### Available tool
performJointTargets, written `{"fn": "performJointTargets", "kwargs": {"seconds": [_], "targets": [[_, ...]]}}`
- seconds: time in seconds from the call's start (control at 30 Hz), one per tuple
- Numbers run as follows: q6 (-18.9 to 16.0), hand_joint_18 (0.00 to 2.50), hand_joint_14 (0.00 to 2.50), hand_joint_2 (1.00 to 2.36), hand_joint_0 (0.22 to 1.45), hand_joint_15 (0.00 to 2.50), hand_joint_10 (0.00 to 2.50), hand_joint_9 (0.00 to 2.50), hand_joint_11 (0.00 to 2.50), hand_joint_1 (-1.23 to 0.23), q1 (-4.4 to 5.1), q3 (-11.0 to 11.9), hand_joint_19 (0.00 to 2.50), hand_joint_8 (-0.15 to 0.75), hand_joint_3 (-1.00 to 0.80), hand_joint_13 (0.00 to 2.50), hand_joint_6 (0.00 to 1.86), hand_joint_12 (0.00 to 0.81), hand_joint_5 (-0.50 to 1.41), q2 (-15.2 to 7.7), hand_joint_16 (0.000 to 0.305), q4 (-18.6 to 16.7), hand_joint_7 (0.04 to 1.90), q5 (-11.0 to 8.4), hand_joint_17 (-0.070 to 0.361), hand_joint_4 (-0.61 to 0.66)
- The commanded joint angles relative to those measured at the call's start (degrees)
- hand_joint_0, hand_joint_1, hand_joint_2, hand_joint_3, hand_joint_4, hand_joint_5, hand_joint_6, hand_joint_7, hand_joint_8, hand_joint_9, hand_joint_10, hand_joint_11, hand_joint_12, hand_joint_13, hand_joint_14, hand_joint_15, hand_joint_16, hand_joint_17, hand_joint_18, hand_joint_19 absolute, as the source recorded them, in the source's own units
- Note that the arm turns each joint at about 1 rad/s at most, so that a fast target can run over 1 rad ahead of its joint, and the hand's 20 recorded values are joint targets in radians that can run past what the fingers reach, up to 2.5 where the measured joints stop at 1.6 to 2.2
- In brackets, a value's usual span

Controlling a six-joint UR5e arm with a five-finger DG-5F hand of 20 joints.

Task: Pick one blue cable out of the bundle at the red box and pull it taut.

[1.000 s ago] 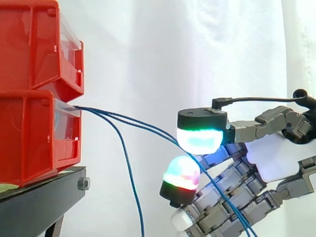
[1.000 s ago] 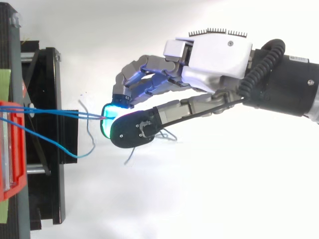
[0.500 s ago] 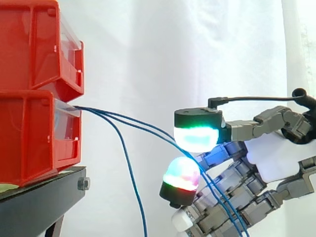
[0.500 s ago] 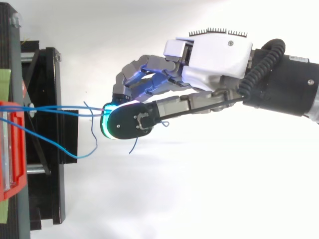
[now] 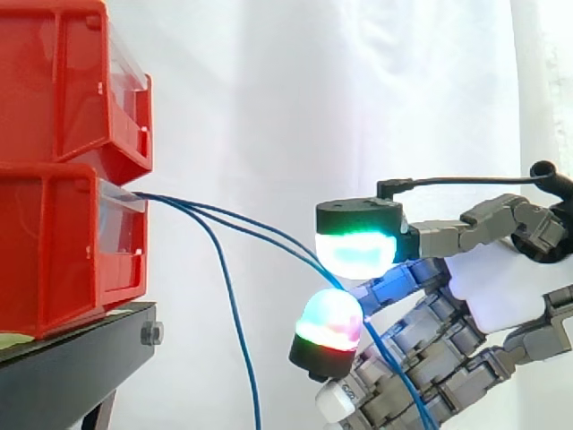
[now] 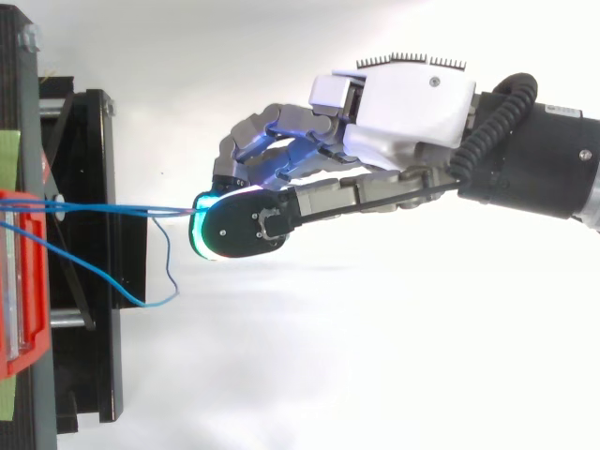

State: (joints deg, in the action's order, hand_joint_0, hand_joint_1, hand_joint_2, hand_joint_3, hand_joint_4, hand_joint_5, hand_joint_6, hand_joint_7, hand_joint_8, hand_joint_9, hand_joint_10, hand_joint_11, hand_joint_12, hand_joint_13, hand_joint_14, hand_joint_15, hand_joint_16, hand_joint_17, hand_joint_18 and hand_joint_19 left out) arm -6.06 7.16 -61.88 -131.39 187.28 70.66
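The lower red box (image 5: 54, 251) sits under another red box (image 5: 54, 81) on the black stand (image 5: 72, 367), at the stand's edge nearest the hand (image 6: 403, 103). The hand has stayed about where it was, but its fingers (image 5: 421, 322) have squeezed closer. The thumb pad (image 6: 234, 230) slid over the pad it faces, and from the side the pink pad (image 5: 327, 318) is still a little under it. Now the fingers are curled and the blue cables (image 5: 242, 224) pass, two side by side, between the glowing pads. These run from the front of the lower red box to the pads and still sag a bit. A third cable (image 5: 235, 331) hangs loose from the same box. So I think the grab is not yet made, with two cables between the pads, not one, and the pull is yet to come
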Motion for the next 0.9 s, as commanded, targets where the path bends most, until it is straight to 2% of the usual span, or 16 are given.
{"fn": "performJointTargets", "kwargs": {"seconds": [0.0,0.27,0.47,0.73,0.87], "targets": [[0.17,0.24,0.00,1.00,0.52,0.10,0.01,0.67,0.30,-0.50,0.05,0.00,0.13,0.310,-0.43,0.29,0.80,0.342,-0.16,0.00,0.046,0.01,0.91,0.00,0.104,0.08],[0.96,0.26,0.00,1.00,0.47,0.10,0.00,0.67,0.30,-0.50,-0.48,-0.26,0.13,0.337,-0.50,0.30,0.81,0.362,-0.16,-0.09,0.050,-1.22,0.87,0.00,0.112,0.11],[3.33,0.28,0.00,1.00,0.44,0.10,0.00,0.66,0.29,-0.51,-0.92,-0.35,0.13,0.356,-0.50,0.31,0.81,0.380,-0.17,-0.09,0.054,-4.29,0.84,-0.44,0.120,0.14],[3.60,0.28,0.00,1.00,0.44,0.09,0.00,0.65,0.30,-0.58,-0.92,-0.35,0.12,0.358,-0.50,0.31,0.81,0.382,-0.17,-0.09,0.054,-4.56,0.83,-0.44,0.121,0.14],[5.71,0.27,0.00,1.00,0.47,0.10,0.01,0.65,0.30,-0.62,-1.10,-0.35,0.14,0.344,-0.50,0.30,0.81,0.366,-0.17,-0.09,0.050,-4.56,0.85,-0.96,0.113,0.13]]}}
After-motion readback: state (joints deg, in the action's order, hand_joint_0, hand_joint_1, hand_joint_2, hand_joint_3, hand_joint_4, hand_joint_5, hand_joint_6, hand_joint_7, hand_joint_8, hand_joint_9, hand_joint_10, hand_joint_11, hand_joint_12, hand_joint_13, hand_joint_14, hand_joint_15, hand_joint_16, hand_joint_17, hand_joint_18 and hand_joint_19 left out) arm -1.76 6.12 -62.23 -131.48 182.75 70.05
